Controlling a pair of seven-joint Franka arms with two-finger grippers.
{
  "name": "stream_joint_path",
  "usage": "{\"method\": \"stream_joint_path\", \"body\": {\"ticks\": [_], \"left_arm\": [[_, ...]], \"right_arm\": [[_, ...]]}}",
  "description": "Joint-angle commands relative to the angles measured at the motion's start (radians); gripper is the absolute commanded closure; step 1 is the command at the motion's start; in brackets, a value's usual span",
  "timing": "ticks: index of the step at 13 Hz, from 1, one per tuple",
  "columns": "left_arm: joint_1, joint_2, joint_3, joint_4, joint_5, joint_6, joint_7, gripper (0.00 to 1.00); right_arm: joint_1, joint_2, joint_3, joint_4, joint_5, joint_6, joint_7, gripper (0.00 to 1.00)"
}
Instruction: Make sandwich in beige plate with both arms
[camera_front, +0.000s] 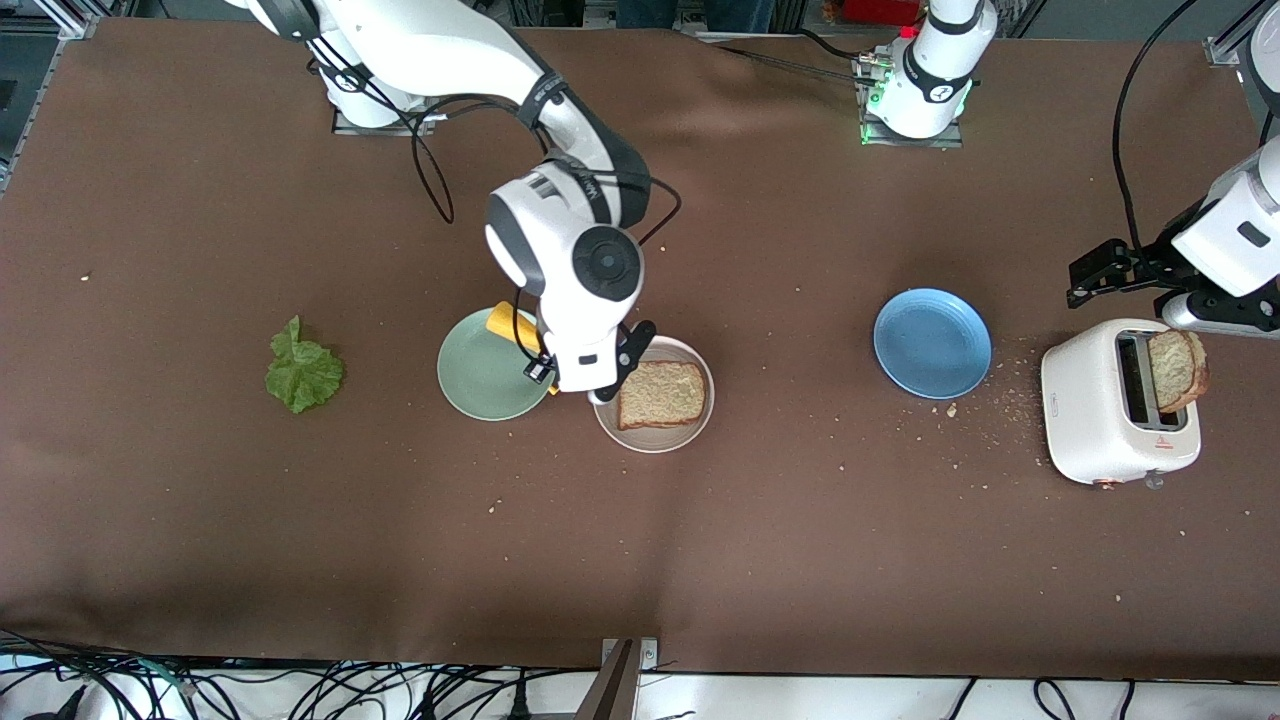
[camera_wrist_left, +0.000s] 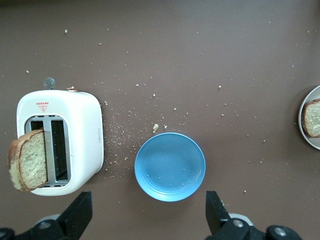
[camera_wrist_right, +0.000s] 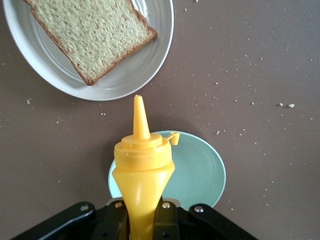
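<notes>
The beige plate (camera_front: 655, 441) sits mid-table with one toast slice (camera_front: 660, 395) flat on it; both also show in the right wrist view, plate (camera_wrist_right: 131, 84) and slice (camera_wrist_right: 90, 35). My right gripper (camera_front: 590, 385) is shut on a yellow squeeze bottle (camera_wrist_right: 142, 165), held over the gap between the mint-green plate (camera_front: 478, 385) and the beige plate, nozzle toward the beige plate's rim. A second toast slice (camera_front: 1177, 368) stands in the white toaster (camera_front: 1110, 420). The lettuce leaf (camera_front: 302, 372) lies toward the right arm's end. My left gripper (camera_wrist_left: 147, 220) is open and empty above the table beside the toaster.
A blue plate (camera_front: 932, 343) lies between the beige plate and the toaster, and shows empty in the left wrist view (camera_wrist_left: 170, 166). Crumbs are scattered around the toaster (camera_wrist_left: 75, 140) and the blue plate. The brown cloth covers the whole table.
</notes>
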Motion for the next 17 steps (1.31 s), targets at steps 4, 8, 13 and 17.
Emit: {"method": "stream_joint_path", "body": {"ticks": [4,8,13,17], "left_arm": [[0.022,-0.001,0.004,-0.01,-0.027,0.015,-0.002,0.0],[0.021,-0.004,0.001,-0.01,-0.027,0.012,-0.007,0.0],[0.021,-0.002,0.001,-0.01,-0.025,0.012,-0.007,0.0],[0.021,0.005,0.0,-0.011,-0.027,0.012,-0.007,0.0]], "right_arm": [[-0.251,-0.044,0.016,-0.008,0.421,-0.099,-0.308,1.0],[-0.4,-0.04,0.016,-0.049,0.631,-0.187,-0.629,1.0],[-0.531,-0.04,0.016,-0.15,0.768,-0.305,-0.996,1.0],[-0.614,-0.038,0.016,-0.274,0.824,-0.356,-1.31,1.0]]}}
